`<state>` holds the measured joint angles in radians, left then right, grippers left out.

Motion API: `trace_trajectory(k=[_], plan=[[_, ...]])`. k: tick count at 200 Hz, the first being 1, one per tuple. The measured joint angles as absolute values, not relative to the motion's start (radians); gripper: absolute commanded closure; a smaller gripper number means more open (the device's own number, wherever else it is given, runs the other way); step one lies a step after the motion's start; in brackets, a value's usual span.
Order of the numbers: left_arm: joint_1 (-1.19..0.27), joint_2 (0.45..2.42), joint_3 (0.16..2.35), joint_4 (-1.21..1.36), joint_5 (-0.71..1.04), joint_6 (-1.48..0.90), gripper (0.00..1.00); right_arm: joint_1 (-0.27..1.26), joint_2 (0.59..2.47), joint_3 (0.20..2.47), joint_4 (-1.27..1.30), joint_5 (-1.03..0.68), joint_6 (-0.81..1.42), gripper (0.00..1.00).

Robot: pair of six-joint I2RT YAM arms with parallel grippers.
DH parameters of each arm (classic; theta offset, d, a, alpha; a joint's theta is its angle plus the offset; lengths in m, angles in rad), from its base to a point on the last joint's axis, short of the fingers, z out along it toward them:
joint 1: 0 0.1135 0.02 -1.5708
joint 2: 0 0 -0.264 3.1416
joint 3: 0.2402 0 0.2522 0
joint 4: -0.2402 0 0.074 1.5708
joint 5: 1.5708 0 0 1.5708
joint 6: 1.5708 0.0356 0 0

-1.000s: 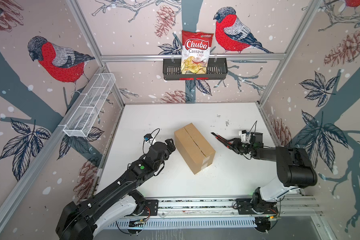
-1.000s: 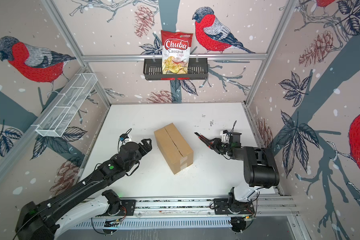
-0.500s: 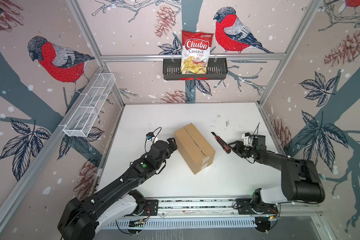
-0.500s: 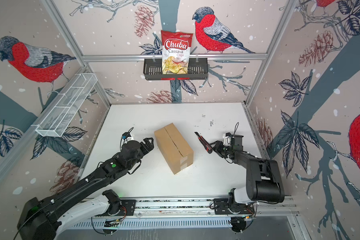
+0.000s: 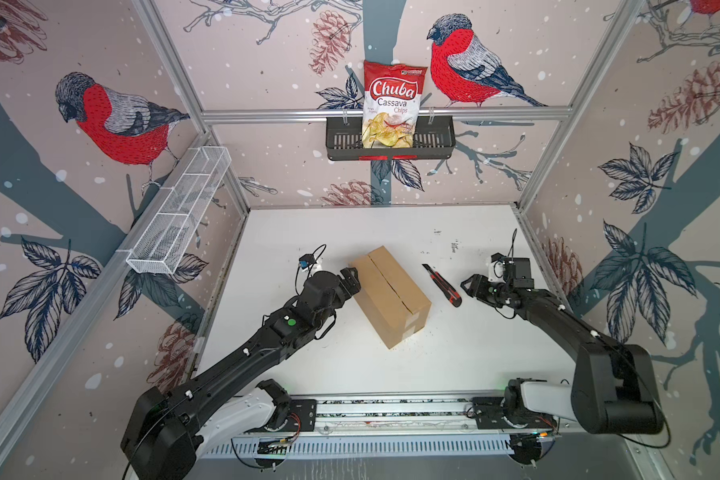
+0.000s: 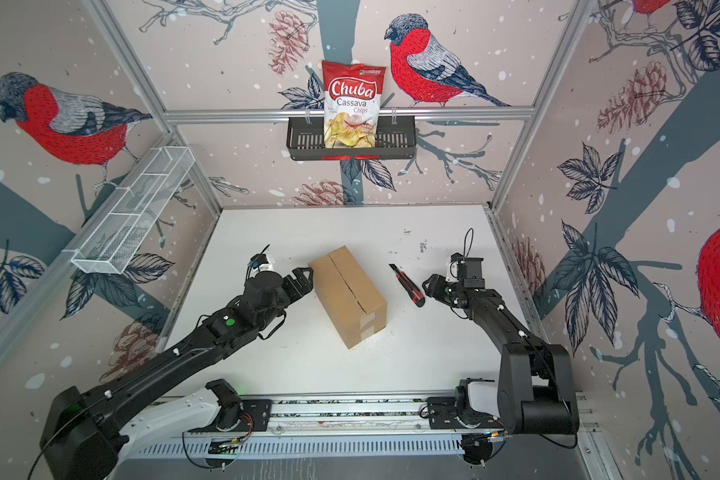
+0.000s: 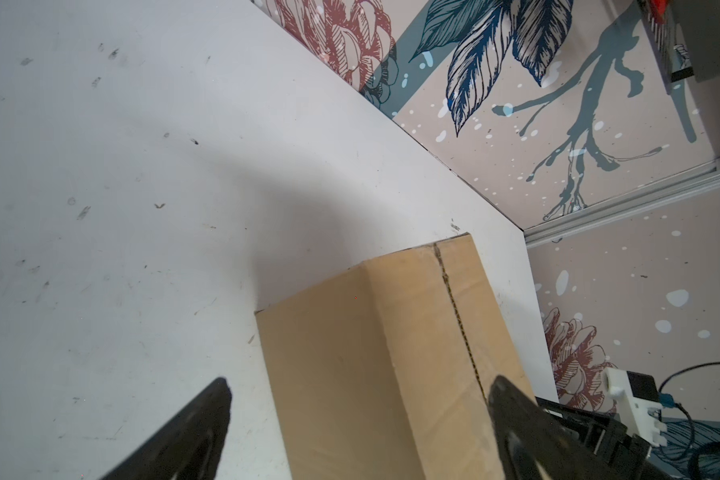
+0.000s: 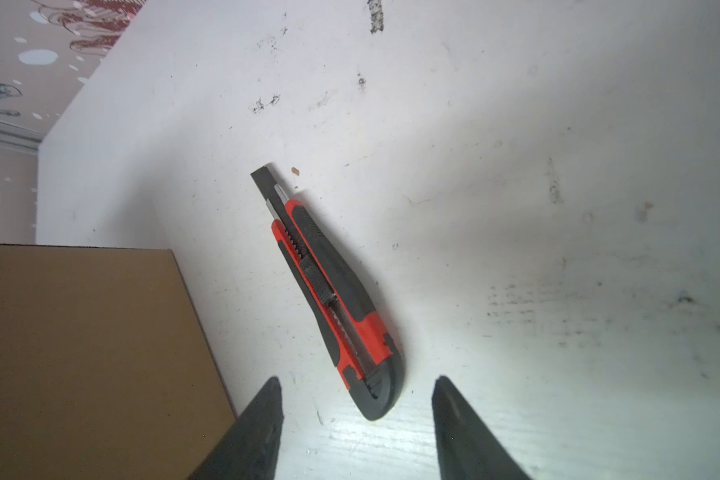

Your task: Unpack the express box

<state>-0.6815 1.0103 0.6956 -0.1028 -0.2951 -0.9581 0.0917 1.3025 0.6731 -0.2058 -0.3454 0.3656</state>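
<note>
1. One white table (image 5: 350, 232) carries the box and the knife. The box (image 5: 387, 299) sits near its middle, skewed, between the two arms.
2. Its flaps lie flat, and in the left wrist view the centre seam (image 7: 458, 316) shows as a ragged dark line. I judge the box light and stiff at the corners, with walls that dent if squeezed, and smooth enough to skid on the table. It is best braced across its narrow width, or lifted by a flap edge at the seam.
3. The left gripper (image 5: 348, 281) gapes wide at the box's far left corner and holds nothing. I cannot tell whether it touches the box.
4. The right gripper (image 5: 467, 286) is about half spread, empty and clear of the box.
5. The knife (image 5: 442, 285) lies beside the box with its blade out and its butt just ahead of the right fingertips.
</note>
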Motion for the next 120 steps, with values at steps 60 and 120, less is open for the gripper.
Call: trace_trajectory(k=[60,120], plan=[[-0.675,1.044,0.775,-0.125,-0.258,-0.905,0.04,0.289,1.453,0.875,-0.315,-0.133,0.307,0.33],[-0.644,1.061,0.800,-0.146,-0.204,-0.857,0.04,0.362,1.612,0.995,-0.382,0.004,0.241,0.30]])
